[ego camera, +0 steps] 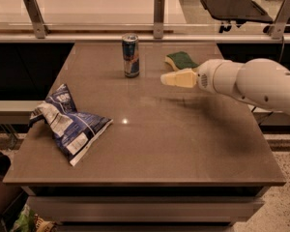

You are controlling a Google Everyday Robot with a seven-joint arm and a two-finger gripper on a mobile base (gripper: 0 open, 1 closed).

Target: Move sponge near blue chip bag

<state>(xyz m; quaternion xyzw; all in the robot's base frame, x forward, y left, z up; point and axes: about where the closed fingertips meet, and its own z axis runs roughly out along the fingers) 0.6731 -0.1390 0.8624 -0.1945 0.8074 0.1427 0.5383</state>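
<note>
The sponge [181,60], pale yellow with a dark green top, lies flat on the brown table [150,129] at the back right of centre. The blue chip bag [67,123], crumpled with white label patches, lies at the table's left front. My gripper [168,78], cream-coloured at the end of the white arm [251,83], hovers above the table just in front of and slightly left of the sponge, apart from it. It holds nothing that I can see.
A slim blue-and-silver drink can [130,55] stands upright at the back centre, left of the sponge. A glass rail with metal posts [158,16] runs along the table's far edge. A dark chair [234,8] stands beyond it at the right.
</note>
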